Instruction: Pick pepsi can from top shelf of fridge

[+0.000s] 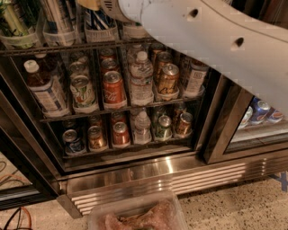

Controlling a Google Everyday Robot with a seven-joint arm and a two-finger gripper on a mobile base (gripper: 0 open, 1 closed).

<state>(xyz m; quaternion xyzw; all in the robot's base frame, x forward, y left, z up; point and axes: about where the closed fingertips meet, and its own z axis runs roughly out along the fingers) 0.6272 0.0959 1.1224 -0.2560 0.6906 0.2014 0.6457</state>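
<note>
The fridge (180, 173) stands on a speckled floor (238, 204), its ribbed steel base catching warm light, and a clear plastic tub (135, 214) sits in front of it. Behind the open door, wire racks hold cans, a water bottle (141, 81) and an orange can (112, 87). The pepsi can (100, 20) stands upright in a clear tray on the top shelf (45, 47). The white arm (216, 40) crosses from the right; its gripper (92, 3) sits at the upper edge just above that can, and whether it is open, closed or touching cannot be told
</note>
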